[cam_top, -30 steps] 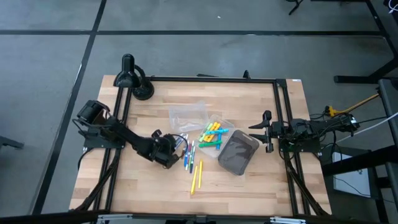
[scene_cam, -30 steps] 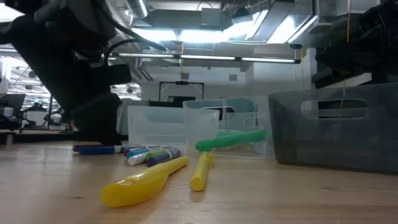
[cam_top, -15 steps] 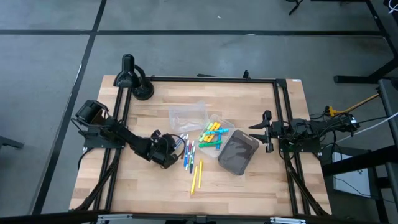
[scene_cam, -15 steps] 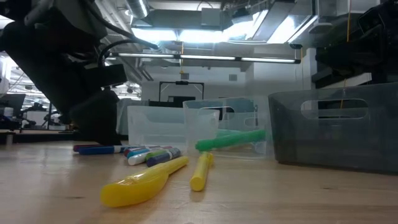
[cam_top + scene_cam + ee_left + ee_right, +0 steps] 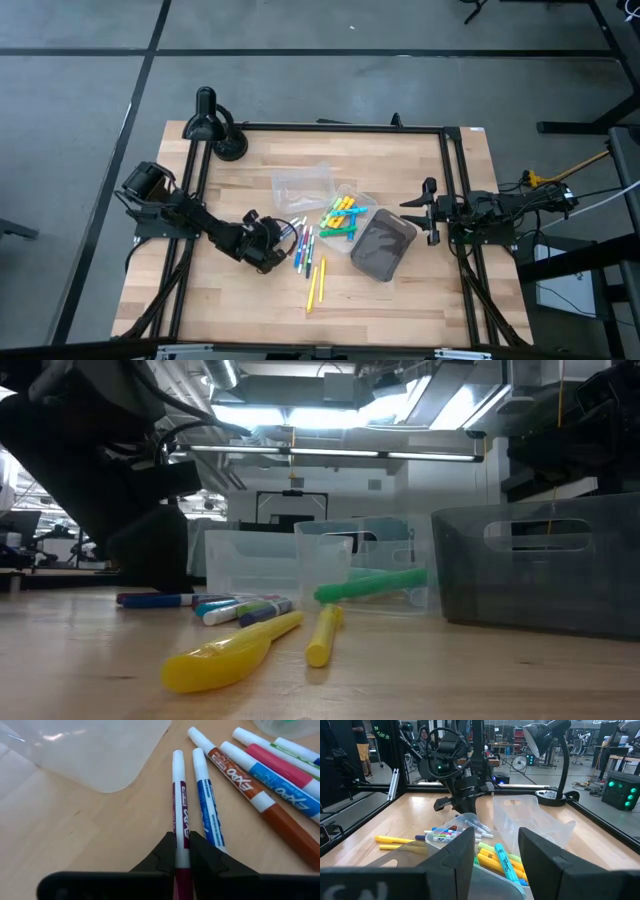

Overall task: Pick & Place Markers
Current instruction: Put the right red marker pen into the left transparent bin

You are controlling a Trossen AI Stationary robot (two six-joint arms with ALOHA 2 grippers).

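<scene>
Several markers [image 5: 302,248] lie loose on the wooden table, beside my left gripper [image 5: 281,240]. In the left wrist view that gripper [image 5: 182,851] is shut on a maroon marker [image 5: 178,795]. A blue marker [image 5: 207,805] lies right next to the maroon one, with an orange one [image 5: 250,790] and others beyond. Two yellow markers [image 5: 315,283] lie nearer the front edge. More markers fill a clear tray [image 5: 345,220]. My right gripper [image 5: 430,212] waits open at the table's right side, holding nothing [image 5: 495,855]. My left gripper pinches the maroon marker's barrel [image 5: 179,836] between its two fingers, close to the dark cap end. The fingers slant down from the table's left side. The marker runs on ahead between the fingertips, and its white end [image 5: 177,760] lies on the table.
A dark grey bin [image 5: 383,245] stands right of the marker tray. An empty clear tray [image 5: 303,185] lies behind the loose markers, close to my left gripper. A black desk lamp [image 5: 213,125] stands at the far left corner. Bare wood shows toward the near edge.
</scene>
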